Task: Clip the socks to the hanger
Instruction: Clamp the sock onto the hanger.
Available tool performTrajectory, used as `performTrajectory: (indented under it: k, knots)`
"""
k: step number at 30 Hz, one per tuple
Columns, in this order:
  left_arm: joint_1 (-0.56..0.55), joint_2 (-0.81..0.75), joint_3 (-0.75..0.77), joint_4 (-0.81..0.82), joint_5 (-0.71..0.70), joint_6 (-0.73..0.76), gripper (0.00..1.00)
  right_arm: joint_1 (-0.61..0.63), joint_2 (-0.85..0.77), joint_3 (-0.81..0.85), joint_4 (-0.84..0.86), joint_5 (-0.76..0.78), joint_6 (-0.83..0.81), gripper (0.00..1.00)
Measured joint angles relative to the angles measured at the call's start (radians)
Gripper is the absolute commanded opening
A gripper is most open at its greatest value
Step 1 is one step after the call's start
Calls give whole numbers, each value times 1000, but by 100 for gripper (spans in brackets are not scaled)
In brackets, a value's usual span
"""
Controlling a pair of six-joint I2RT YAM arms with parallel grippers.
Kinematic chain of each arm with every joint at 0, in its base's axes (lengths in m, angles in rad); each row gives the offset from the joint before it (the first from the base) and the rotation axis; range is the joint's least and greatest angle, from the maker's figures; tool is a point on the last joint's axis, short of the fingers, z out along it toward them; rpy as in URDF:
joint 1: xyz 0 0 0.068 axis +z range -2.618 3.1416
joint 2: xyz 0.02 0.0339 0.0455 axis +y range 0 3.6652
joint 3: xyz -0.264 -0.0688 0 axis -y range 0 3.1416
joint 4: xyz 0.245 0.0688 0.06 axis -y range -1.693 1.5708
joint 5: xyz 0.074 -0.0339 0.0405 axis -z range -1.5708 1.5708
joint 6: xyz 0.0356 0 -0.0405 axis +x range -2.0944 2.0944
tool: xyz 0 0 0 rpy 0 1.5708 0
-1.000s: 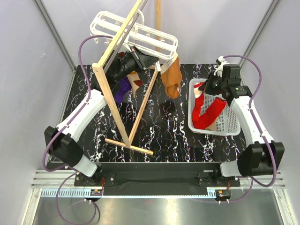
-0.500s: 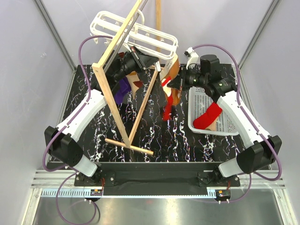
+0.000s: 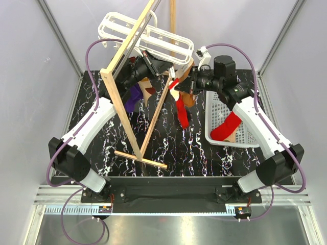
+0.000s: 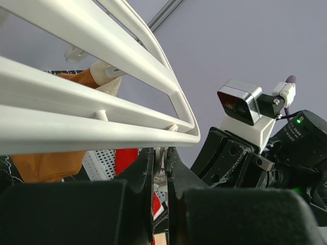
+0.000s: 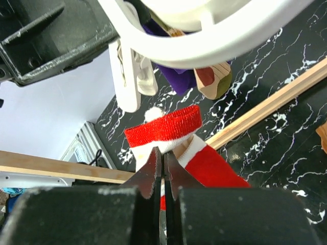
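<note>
Your right gripper (image 5: 163, 159) pinches the red sock (image 5: 166, 127), its cuff just beyond the fingertips under the white peg (image 5: 125, 76) of the hanger (image 5: 214, 35), which the left gripper (image 4: 160, 164) seems to squeeze; it is not clipped yet, and a second red sock (image 3: 226, 126) waits in the basket (image 3: 251, 133).

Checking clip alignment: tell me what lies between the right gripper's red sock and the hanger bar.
Right wrist view: a white peg hangs from the hanger bar, just above the red sock.

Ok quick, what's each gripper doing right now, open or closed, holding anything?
Left gripper: closed, apparently pinching a white peg under the hanger.
Right gripper: closed on the cuff of the red sock.
</note>
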Motion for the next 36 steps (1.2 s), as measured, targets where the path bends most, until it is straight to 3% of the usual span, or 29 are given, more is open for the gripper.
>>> performTrajectory:
  k: [29, 36]
  knots:
    - [0, -1, -6, 10, 2, -9, 0, 7, 39, 43, 119, -2, 67, 0]
    - [16, -3, -34, 50, 23, -49, 25, 8, 40, 43, 126, -2, 74, 0]
